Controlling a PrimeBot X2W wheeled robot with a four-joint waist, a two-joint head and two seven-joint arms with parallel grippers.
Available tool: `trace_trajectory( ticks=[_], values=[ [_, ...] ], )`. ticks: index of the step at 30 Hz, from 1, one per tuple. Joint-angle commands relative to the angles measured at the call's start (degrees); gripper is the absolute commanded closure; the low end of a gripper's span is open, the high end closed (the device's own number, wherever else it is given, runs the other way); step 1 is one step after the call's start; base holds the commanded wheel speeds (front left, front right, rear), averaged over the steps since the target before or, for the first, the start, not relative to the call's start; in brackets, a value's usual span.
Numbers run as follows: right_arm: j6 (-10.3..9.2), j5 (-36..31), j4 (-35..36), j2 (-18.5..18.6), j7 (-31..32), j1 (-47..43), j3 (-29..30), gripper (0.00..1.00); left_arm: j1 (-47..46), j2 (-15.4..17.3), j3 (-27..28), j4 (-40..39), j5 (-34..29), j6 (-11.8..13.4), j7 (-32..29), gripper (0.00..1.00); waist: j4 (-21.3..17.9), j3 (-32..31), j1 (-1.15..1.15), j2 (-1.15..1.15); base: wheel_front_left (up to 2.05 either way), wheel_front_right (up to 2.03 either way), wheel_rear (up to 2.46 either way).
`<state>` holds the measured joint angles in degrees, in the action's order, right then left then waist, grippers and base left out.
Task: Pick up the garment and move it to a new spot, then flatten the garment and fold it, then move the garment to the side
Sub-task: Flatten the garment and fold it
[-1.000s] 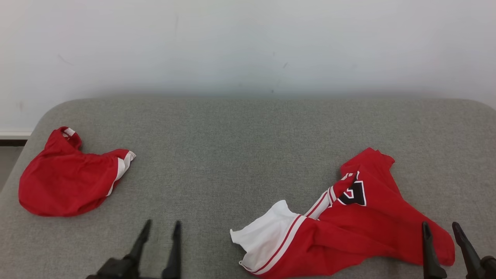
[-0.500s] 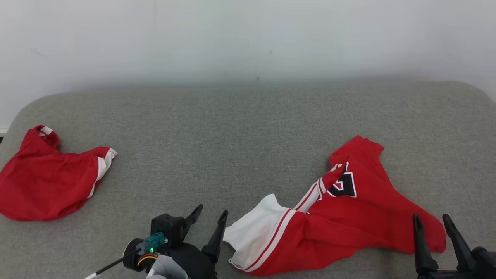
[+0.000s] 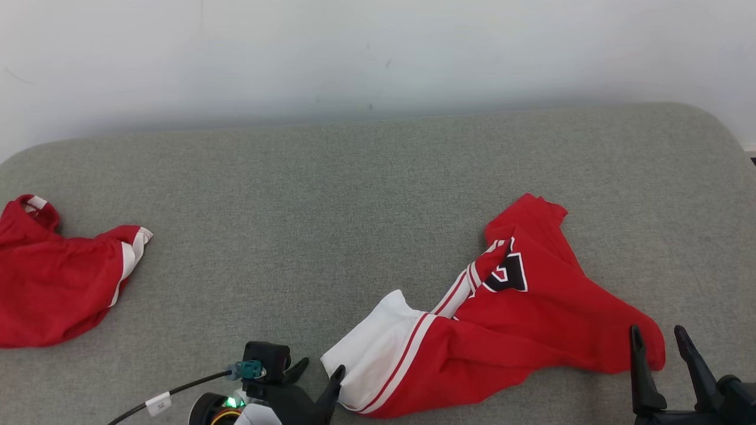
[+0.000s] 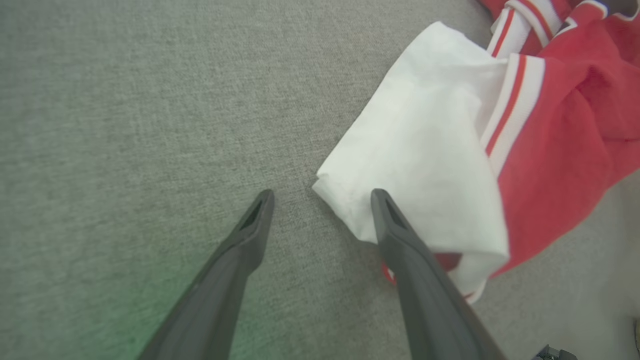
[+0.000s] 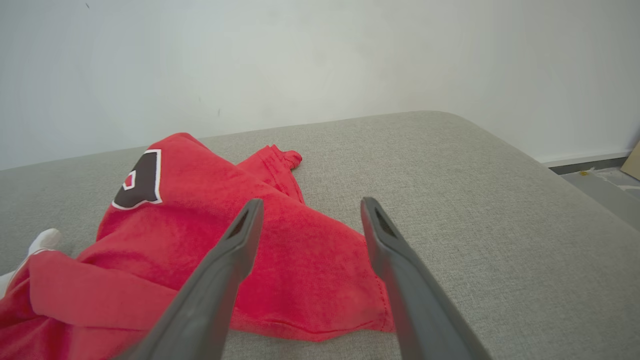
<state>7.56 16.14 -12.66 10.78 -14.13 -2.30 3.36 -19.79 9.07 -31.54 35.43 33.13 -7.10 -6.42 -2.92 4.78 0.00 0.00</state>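
Garments numbered two: red-and-white jersey (image 3: pixel 531 330) at five o'clock, red garment (image 3: pixel 53 289) at nine. Left end effector (image 4: pixel 322 194) and right end effector (image 3: pixel 657 329) both gaped wide, empty.

Garment (image 3: pixel 531 330) red, with a white panel, red-and-white stripes and a black emblem edged white. Second garment (image 3: pixel 53 283) red with a white band. Padded surface (image 3: pixel 331 206) flecked grey. Wall (image 3: pixel 378 47) white. Left tool (image 3: pixel 322 366) and right tool (image 3: pixel 657 329) black.
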Motion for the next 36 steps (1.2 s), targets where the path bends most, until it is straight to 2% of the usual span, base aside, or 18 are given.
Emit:
trace_trajectory(
  ticks=[1, 2, 3, 4, 5, 10, 17, 29, 32, 36],
  values=[
    [-0.15, -0.2, -0.2, -0.1, -0.3, 0.3, -0.1, 0.0, 0.0, -0.4, -0.3, 0.7, 0.6, -0.1, -0.7, 0.02, 0.0, 0.0, 0.0, 0.0, 0.0, 0.0, 0.0],
    [-0.15, -0.2, -0.2, 0.0, -0.4, 0.5, -0.1, 0.0, 0.0, -0.8, -0.6, 0.6, 0.8, -0.2, -0.7, 0.38, 0.0, 0.0, 0.0, 0.0, 0.0, 0.0, 0.0],
    [-0.15, -0.2, -0.2, 0.0, -0.4, 0.5, -0.2, 0.0, 0.0, -1.1, -0.6, 0.3, 1.3, -0.2, -0.2, 0.56, 0.0, 0.0, 0.0, 0.0, 0.0, 0.0, 0.0],
    [-0.15, -0.1, -0.2, 0.1, -0.5, 0.6, -0.2, 0.0, 0.0, -1.3, -0.6, 0.2, 1.7, -0.2, 0.1, 0.82, 0.0, -0.1, 0.0, 0.0, 0.0, 0.0, 0.0],
    [-0.15, -0.1, -0.3, 0.2, -0.5, 0.6, -0.2, 0.0, 0.1, -1.4, -0.6, 0.2, 2.2, -0.3, 0.3, 1.0, 0.0, -0.1, 0.0, 0.0, 0.0, 0.0, 0.0],
    [-0.15, 0.0, -0.5, 0.4, -0.6, 0.5, -0.3, 0.0, -0.9, -1.4, -1.5, 0.2, 3.0, -0.3, 2.6, 1.0, 0.1, -0.5, 0.0, 0.0, 0.0, 0.0, 0.0],
    [-0.15, -0.1, -0.7, 0.4, -0.8, 0.8, 0.0, 0.0, -8.6, 1.8, 0.1, -1.5, -0.4, -0.2, 10.7, 1.0, 0.9, -1.4, 0.0, 0.0, 0.0, 0.0, 0.0],
    [-0.15, 0.1, -1.8, 0.4, -1.0, 0.0, -0.3, 0.0, -22.3, 6.4, 0.2, -4.8, -3.6, -0.3, 15.6, 1.0, 0.7, -3.1, 0.0, 0.0, 0.0, 0.0, 0.0],
    [-0.15, -0.2, -2.0, -0.2, -1.1, -0.4, -0.2, 0.0, -22.0, 7.2, -0.6, -6.6, -3.5, -0.4, 16.6, 1.0, 0.7, -3.4, 0.0, 0.0, 0.0, 0.0, 0.0],
    [-0.15, -0.2, -2.3, -0.6, -1.0, -1.0, 0.1, 0.0, -17.1, 9.2, -2.3, -9.0, -3.5, -0.3, 17.7, 1.0, 1.1, -3.7, 0.0, 0.0, 0.0, 0.0, 0.0]
  ],
)
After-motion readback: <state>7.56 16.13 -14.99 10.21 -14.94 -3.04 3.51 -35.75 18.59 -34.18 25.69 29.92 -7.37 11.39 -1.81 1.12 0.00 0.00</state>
